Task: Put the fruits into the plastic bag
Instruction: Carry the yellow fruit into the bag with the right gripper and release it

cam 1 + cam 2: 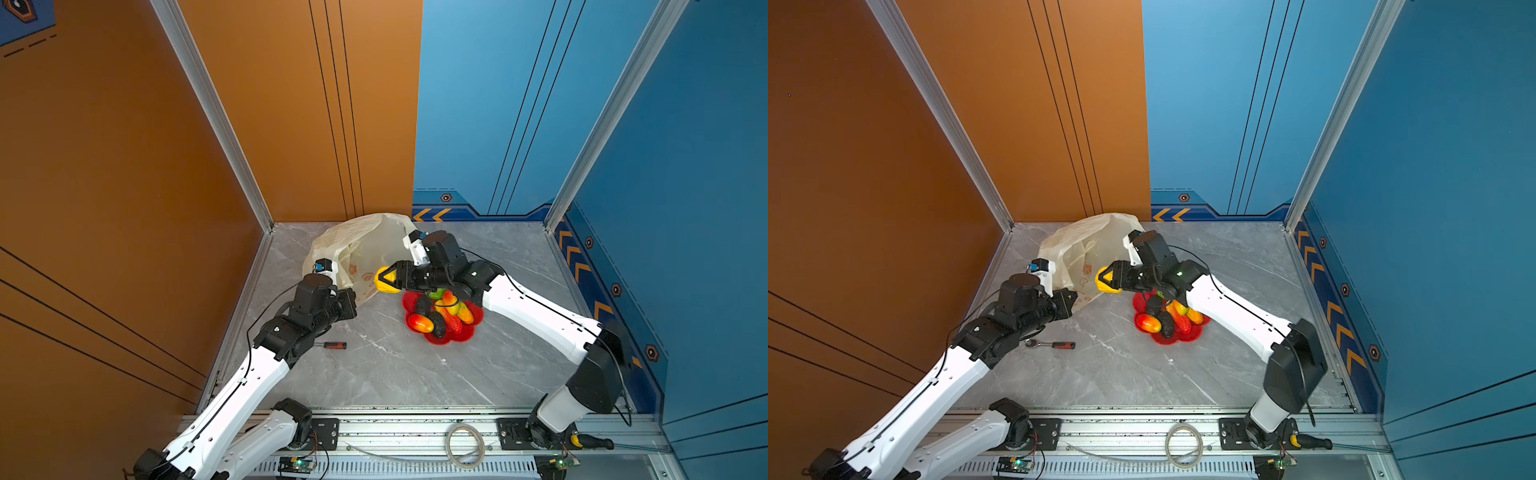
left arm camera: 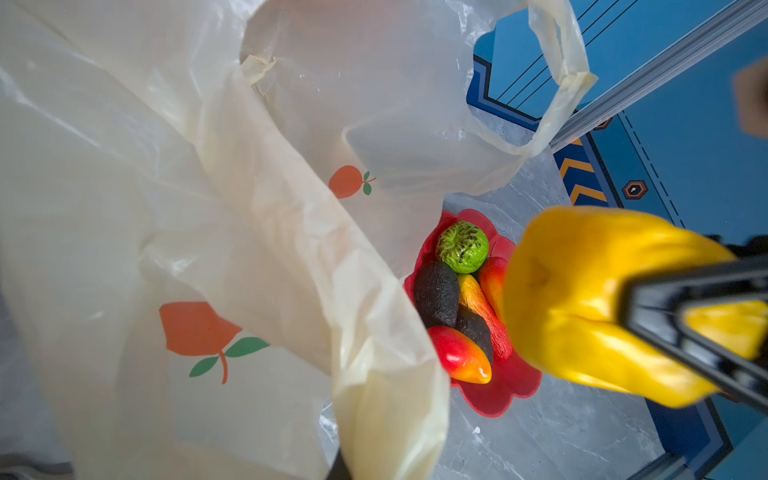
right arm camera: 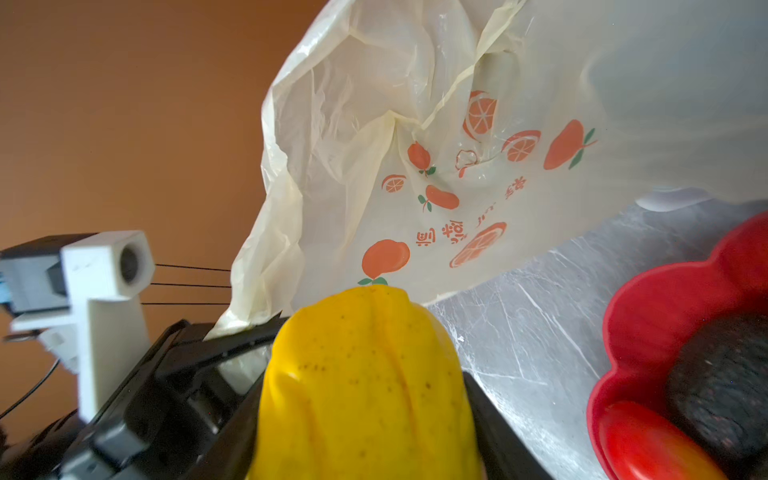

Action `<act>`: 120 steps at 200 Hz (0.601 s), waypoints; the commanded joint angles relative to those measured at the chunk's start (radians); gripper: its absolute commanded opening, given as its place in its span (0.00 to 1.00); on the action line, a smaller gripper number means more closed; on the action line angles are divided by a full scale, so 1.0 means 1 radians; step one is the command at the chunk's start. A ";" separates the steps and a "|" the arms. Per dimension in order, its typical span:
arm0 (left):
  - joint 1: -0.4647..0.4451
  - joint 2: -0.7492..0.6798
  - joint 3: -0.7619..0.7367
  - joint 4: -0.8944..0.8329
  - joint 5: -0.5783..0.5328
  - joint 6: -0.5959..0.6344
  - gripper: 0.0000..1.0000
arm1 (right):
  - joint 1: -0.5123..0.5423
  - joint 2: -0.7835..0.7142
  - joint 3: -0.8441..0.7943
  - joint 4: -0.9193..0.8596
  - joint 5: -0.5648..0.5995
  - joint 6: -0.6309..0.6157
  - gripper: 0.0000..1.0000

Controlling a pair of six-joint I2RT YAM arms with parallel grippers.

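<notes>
Right tool (image 1: 388, 277): jaws part-way in and clamped on the yellow fruit (image 3: 365, 374), which hangs in the air, clear of the surface (image 1: 395, 374)!
Yellow fruit, position: right at the mouth of the plastic bag (image 1: 365, 241), nose pointing in, not yet past the rim.
Left tool (image 1: 1073, 298): pinched tight on the bag's edge and lifting the film so the mouth gapes toward the dish. Its fingers are mostly buried in plastic, so the exact pinch point is hard to read.
Plastic bag: slumped at the back of the surface near the orange wall, with a handle loop flopping free.
Inside the bag: no fruit shows through the film, though the folds could hide one.
Red dish (image 1: 471, 330): just beside the bag and piled up. There's the green round fruit (image 2: 462, 247), a dark rough fruit (image 2: 435, 295) with a second beside it, and the red-orange fruit (image 2: 459, 353) among others.
Progress: early, I'd judge. One fruit is on its way and none is seen bagged.
Left to do: drop this one in, then clear the whole dish.
</notes>
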 commanded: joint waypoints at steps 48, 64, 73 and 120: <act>-0.034 -0.030 -0.031 0.006 0.021 -0.025 0.00 | 0.006 0.295 0.276 -0.040 0.051 -0.067 0.55; -0.040 -0.031 -0.038 0.012 0.023 -0.033 0.00 | 0.006 0.366 0.356 -0.078 0.063 -0.075 0.55; -0.046 -0.029 -0.040 0.017 0.025 -0.035 0.00 | 0.007 0.397 0.395 -0.096 0.067 -0.077 0.55; -0.082 -0.017 -0.057 0.032 0.013 -0.045 0.00 | 0.009 0.584 0.561 -0.185 0.085 -0.078 0.56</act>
